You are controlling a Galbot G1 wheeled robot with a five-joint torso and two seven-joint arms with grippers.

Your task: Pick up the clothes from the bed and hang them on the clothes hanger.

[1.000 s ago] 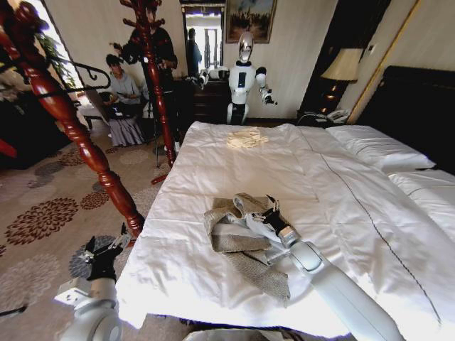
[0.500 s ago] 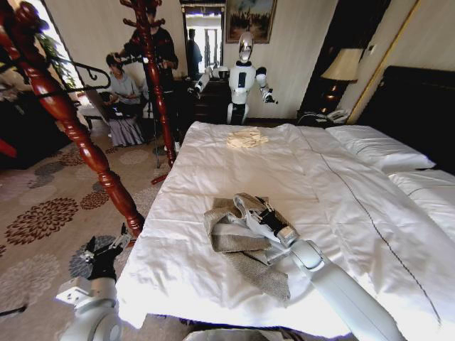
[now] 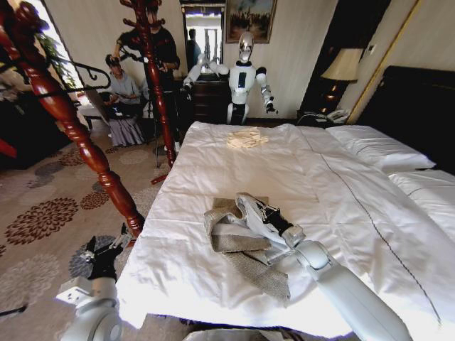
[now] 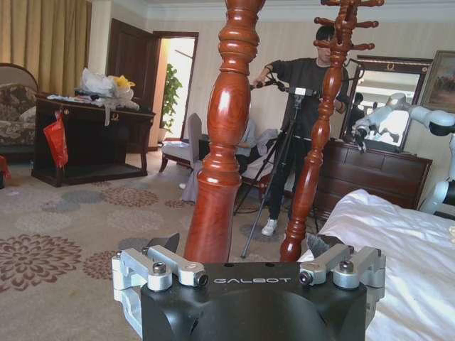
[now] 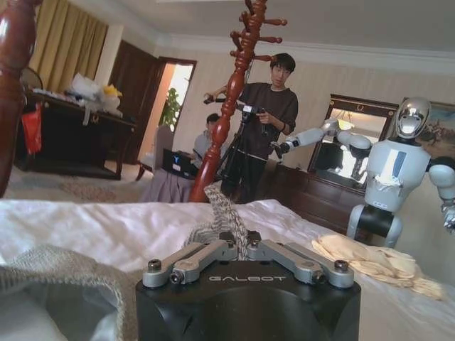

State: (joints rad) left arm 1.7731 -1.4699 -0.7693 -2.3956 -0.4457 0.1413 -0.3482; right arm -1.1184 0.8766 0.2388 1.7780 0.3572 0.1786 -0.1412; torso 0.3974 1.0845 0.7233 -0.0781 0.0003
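Note:
The clothes, a grey-beige herringbone jacket [image 3: 238, 249], lie crumpled on the near part of the bed [image 3: 341, 185]. My right gripper [image 3: 249, 206] sits on top of the jacket, shut on a raised fold. In the right wrist view the woven fabric [image 5: 224, 206] stands up from between the closed fingers [image 5: 202, 256]. My left gripper [image 3: 106, 252] hangs low off the bed's left side, beside a red wooden post [image 4: 224, 142], and it is open [image 4: 245, 249]. A thin black clothes hanger [image 3: 85, 71] juts from that stand at upper left.
A pale cream garment [image 3: 247, 137] lies at the far end of the bed. White pillows [image 3: 377, 145] are at the right. Another robot [image 3: 243, 78] stands beyond the bed. A second red stand [image 3: 158, 92] and people are at the back left, on patterned carpet [image 3: 43, 213].
My right gripper has shifted a little to the left onto the jacket's raised fold. The robot beyond the bed has lifted one arm. My left arm has not moved.

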